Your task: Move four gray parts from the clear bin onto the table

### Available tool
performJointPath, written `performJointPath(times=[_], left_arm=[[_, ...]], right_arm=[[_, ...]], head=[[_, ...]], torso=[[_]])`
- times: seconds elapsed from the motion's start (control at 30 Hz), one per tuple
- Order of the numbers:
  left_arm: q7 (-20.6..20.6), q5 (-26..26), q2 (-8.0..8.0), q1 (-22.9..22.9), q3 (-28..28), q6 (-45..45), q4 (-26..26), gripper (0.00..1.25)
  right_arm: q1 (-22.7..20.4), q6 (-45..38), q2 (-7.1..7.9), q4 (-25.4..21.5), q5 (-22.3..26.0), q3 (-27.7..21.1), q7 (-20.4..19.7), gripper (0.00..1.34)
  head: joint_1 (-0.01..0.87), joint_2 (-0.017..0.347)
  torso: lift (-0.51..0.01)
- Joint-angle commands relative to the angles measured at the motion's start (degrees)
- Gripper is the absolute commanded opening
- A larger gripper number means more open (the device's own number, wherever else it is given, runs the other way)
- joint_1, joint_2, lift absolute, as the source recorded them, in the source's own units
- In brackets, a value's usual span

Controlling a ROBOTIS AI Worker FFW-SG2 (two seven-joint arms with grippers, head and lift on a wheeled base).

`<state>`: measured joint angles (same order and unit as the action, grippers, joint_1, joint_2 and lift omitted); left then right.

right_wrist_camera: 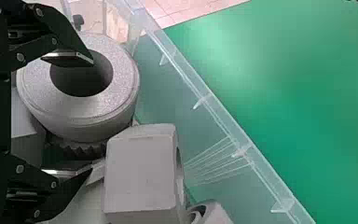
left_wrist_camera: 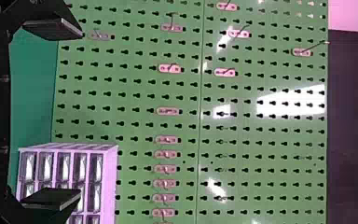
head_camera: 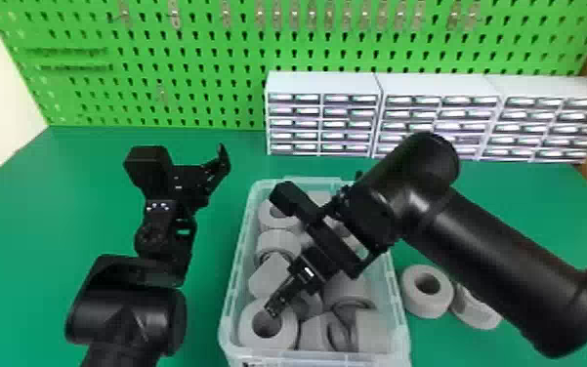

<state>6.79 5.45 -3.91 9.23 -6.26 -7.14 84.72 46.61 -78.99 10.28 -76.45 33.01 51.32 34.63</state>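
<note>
From the left, we see the left gripper, its fingers wide apart, above the green table. Next is the clear bin with many gray parts inside; over them our right gripper is spread too — one fingertip at a ring's hole. Right of the bin, two gray parts lie on the table — side by side.
</note>
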Motion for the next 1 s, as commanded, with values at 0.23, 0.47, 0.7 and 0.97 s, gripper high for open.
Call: performJointPath(times=[0.23, 0.47, 0.7, 0.97], left_arm=[[0.15, 0.09, -0.22, 0.26, 0.11, -0.33, 0.01, 1.15], [0.24, 0.27, -0.39, 0.26, -0.07, -0.33, -0.08, 1.15], [0.33, 0.44, -0.57, 0.26, -0.24, -0.42, 0.01, 1.15], [0.59, 0.62, -0.74, -0.01, -0.42, -0.42, 0.01, 1.15]], right_arm=[[-0.11, 0.77, -0.17, 2.36, -1.28, 1.77, 1.31, 0.85], [0.06, 0.77, -0.26, 2.45, -2.68, 2.03, 2.11, 0.81], [0.33, 1.82, -0.44, 2.27, -4.35, 2.38, 3.16, 0.48], [-0.2, 4.2, -0.26, 1.66, -5.23, 0.36, 4.65, 0.33]], head=[[0.693, 0.072], [0.693, 0.072], [0.693, 0.072], [0.693, 0.072]], torso=[[-0.052], [-0.052], [-0.052], [-0.052]])
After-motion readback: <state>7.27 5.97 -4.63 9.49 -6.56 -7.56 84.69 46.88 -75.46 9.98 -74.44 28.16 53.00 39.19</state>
